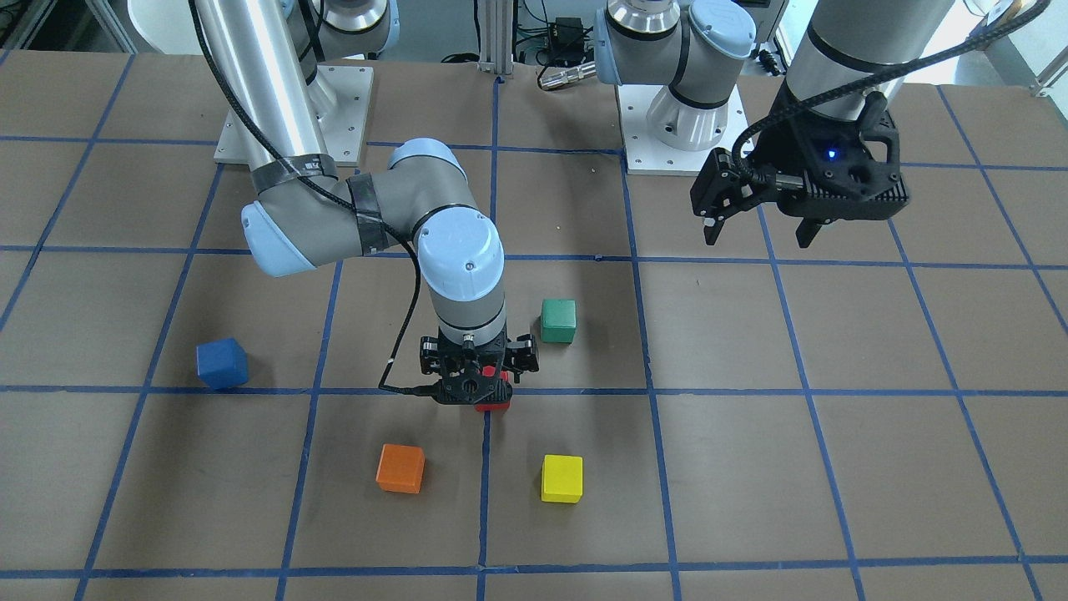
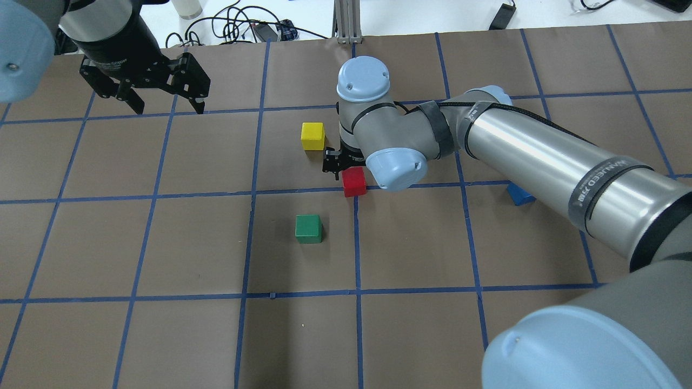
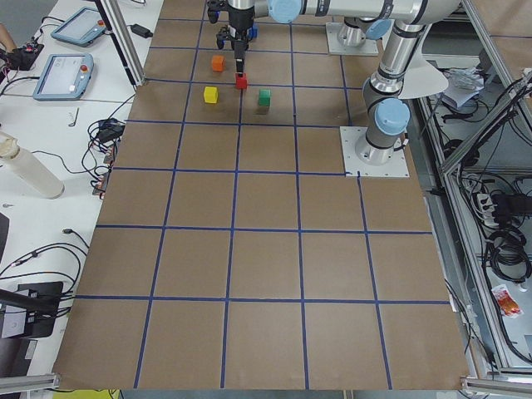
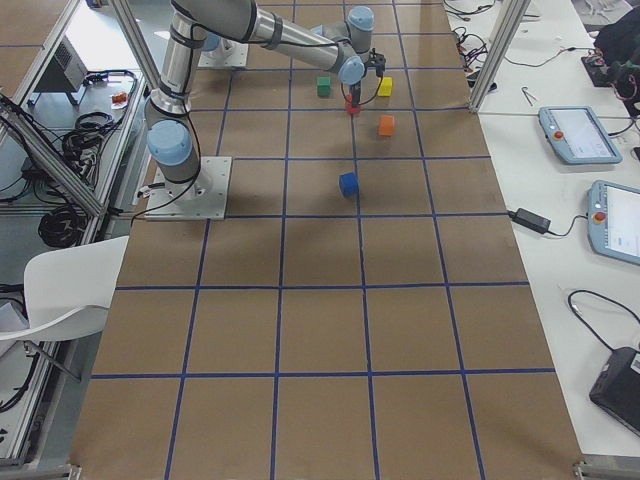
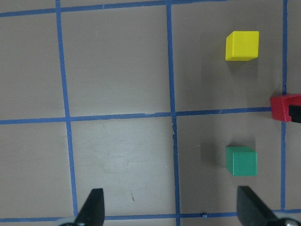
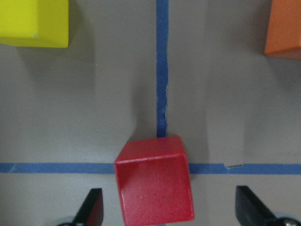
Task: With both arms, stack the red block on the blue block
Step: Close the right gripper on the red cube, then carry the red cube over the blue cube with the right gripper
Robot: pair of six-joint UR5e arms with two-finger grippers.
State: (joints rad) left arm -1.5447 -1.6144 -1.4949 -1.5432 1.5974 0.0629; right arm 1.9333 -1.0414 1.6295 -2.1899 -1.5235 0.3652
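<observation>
The red block [image 1: 496, 403] sits on a blue tape crossing near the table's middle. It also shows in the overhead view [image 2: 354, 181] and the right wrist view [image 6: 154, 186]. My right gripper [image 1: 480, 382] points straight down over it, open. Its fingers [image 6: 93, 208] stand wide on both sides of the block without touching it. The blue block [image 1: 222, 363] lies apart on the robot's right, partly hidden under my right arm in the overhead view [image 2: 520, 194]. My left gripper [image 1: 755, 227] is open and empty, held high near its base [image 2: 167, 105].
A green block [image 1: 557, 321], a yellow block [image 1: 561, 478] and an orange block [image 1: 400, 468] lie around the red block, each about one block-width or more away. The arms' white base plates [image 1: 292, 117] stand at the robot side of the table.
</observation>
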